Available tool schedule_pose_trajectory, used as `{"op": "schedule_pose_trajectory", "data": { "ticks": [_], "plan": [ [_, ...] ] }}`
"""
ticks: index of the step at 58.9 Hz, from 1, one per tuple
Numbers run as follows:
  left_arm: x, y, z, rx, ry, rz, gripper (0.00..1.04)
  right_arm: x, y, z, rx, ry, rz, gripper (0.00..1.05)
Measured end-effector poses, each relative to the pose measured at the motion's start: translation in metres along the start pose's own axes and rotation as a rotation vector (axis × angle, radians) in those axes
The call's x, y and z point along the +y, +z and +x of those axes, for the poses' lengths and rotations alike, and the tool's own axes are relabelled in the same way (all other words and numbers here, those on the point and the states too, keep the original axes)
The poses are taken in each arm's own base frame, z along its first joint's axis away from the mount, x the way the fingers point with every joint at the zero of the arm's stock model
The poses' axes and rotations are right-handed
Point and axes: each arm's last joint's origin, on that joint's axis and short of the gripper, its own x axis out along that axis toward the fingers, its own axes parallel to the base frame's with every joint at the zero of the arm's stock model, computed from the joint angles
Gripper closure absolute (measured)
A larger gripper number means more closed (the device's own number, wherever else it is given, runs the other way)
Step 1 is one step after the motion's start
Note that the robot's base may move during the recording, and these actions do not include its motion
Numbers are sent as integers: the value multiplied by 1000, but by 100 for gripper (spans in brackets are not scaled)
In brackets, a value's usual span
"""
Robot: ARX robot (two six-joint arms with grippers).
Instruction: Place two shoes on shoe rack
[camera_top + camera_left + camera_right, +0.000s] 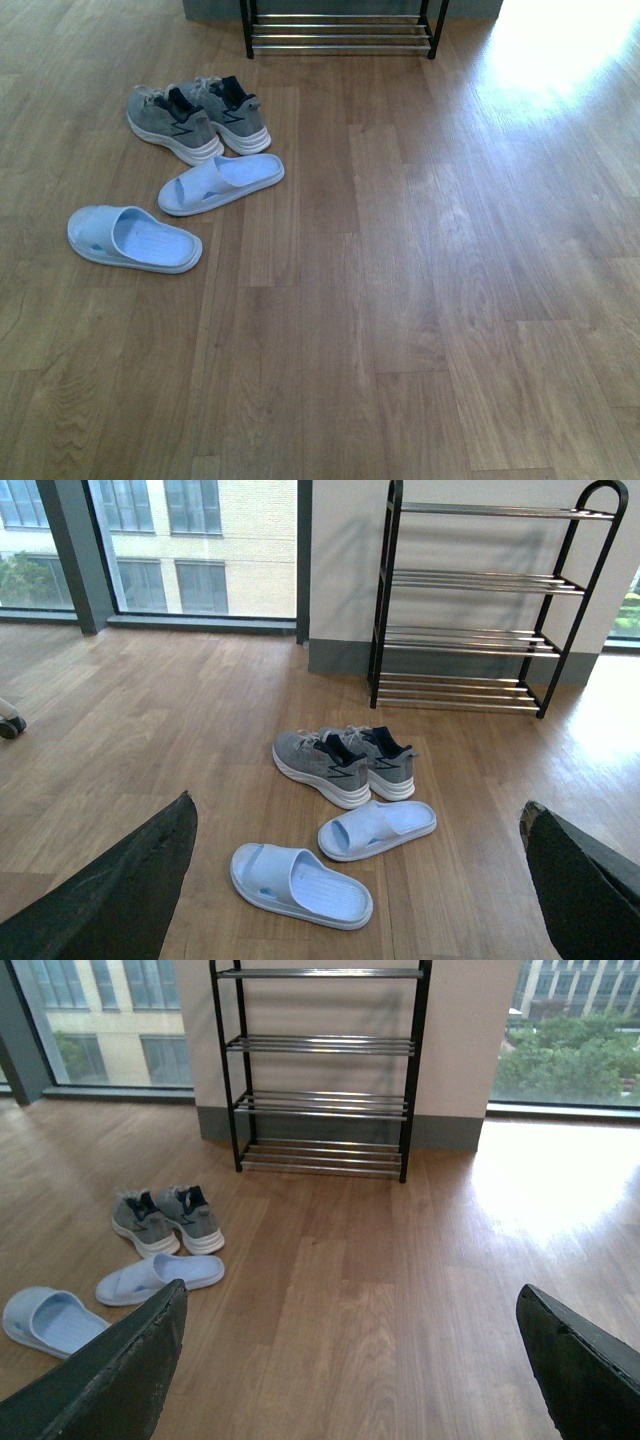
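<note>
Two sneakers (175,122) and two slippers (222,184) lie on the floor (420,300), off the rack (340,35); left end effector (358,800) and right end effector (352,1286) spread apart, empty, ready to grasp.

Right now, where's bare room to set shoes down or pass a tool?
All four shoe rack shelves are bare. Wood floor is open from the rack's front rightward to the sunlit patch. Crowded at left: grey sneakers and light-blue slippers bunched.

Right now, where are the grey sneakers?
Front view, upper left on the floor: grey sneakers side by side, between the shoe rack and the blue slippers.
</note>
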Motion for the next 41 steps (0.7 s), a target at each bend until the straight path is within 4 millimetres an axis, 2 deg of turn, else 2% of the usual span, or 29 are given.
{"op": "schedule_pose_trajectory", "data": {
  "ticks": [41],
  "plan": [
    [0,0,0,0,0,0,9,0,0,0,0,0,0,9]
  ]
}}
